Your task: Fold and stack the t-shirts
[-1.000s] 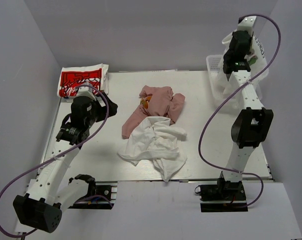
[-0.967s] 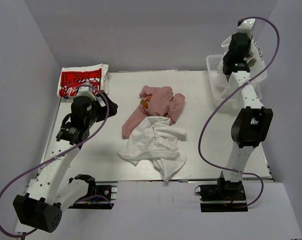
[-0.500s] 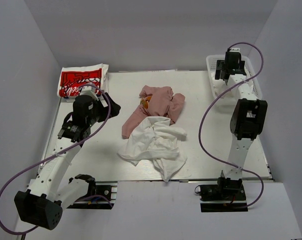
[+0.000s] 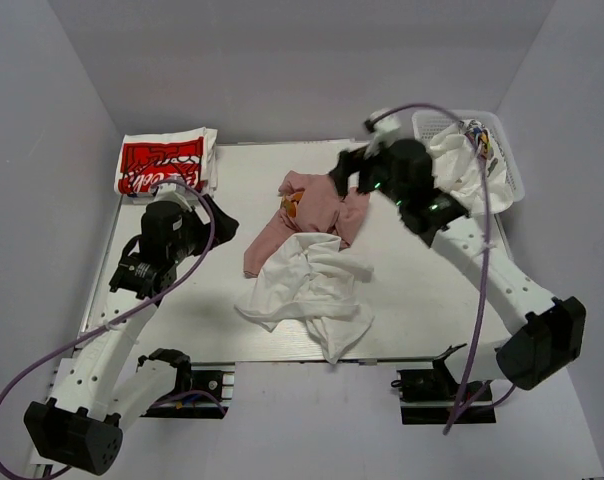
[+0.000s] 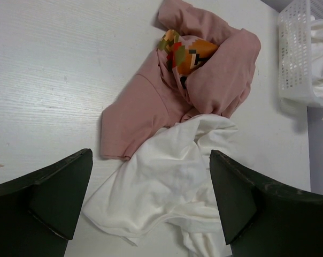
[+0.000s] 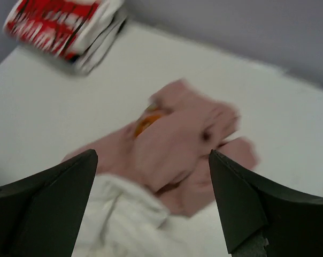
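1. Looking down from overhead, a crumpled pink tee (image 4: 317, 205) lies mid-table, and a rumpled white tee (image 4: 307, 295) sprawls just in front of it, touching its near edge. A folded logo tee (image 4: 162, 163) sits at the far left corner of the table (image 4: 422, 290). More white garments (image 4: 457, 165) fill the basket (image 4: 512, 185) at far right. The left gripper (image 4: 220, 213) hangs wide and empty left of the heap, and the right gripper (image 4: 347, 172) hovers over the pink tee's far side, also spread and carrying nothing

2. The left wrist view has both dark fingers (image 5: 49, 198) set far apart, framing the two loose shirts. The white tee overlaps the pink one's lower right part, while the pink tee's left hem lies flat and bare on the table. Its cartoon print (image 5: 183, 53) is bunched into a fold near the top. That flat hem corner looks like the cleanest place to pinch

3. The right wrist view is blurred, so details are unclear. Its fingers (image 6: 44, 193) stand wide with the pink tee between and below them, not touching, and the folded logo tee shows at upper left

4. These shirts should be light, limp and easy to drag. They will sag from any one hold, so an edge, shoulder or hem is a better grip than the bunched middle. Lifting the pink one may tug the white along
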Controlling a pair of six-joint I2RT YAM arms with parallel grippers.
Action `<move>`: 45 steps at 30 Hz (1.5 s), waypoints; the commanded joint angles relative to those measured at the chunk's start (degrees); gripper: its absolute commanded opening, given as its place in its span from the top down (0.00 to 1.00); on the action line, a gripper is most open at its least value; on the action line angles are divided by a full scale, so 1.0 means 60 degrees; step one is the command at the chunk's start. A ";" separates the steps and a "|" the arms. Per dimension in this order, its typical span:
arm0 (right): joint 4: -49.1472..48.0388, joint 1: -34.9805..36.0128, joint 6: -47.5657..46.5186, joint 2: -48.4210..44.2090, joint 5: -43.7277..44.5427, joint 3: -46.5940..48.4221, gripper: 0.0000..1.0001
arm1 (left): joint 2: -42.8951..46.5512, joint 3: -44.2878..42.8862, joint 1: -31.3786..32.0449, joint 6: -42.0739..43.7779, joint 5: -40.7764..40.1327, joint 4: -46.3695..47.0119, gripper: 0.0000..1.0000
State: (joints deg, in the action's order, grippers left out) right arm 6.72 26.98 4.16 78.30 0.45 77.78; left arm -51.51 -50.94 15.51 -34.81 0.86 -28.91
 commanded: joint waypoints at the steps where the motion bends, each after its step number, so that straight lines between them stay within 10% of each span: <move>1: 0.0242 0.1871 0.0697 0.0149 0.0287 -0.1664 0.10 | 0.0264 0.0009 -0.0021 -0.0277 -0.0245 -0.0790 0.00; 10: 0.2586 0.5886 0.2601 0.0585 0.2867 -0.3996 0.10 | 0.0557 0.0096 -0.0021 -0.0483 -0.0716 -0.0998 0.00; 22: 0.0535 0.6079 0.2953 0.3178 0.4128 -0.4454 0.10 | 0.0658 0.0184 -0.0021 -0.0571 -0.0627 -0.1203 0.00; 26: 0.0419 0.6050 0.3202 0.3079 0.4509 -0.4408 0.74 | 0.0835 0.0184 -0.0021 -0.0571 -0.0627 -0.1291 0.00; 29: 0.0913 0.6035 0.2969 0.1620 0.4977 -0.4233 1.00 | 0.0923 0.0184 -0.0021 -0.0571 -0.0627 -0.1379 0.00; 45: -0.2139 0.4865 0.0817 -0.1815 0.8084 -0.1919 1.00 | 0.0646 0.0184 -0.0021 -0.0659 -0.0438 -0.1174 0.00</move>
State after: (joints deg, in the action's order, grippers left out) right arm 6.07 58.35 15.05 68.79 42.19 62.11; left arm -47.24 -49.98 15.51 -38.48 -2.50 -36.62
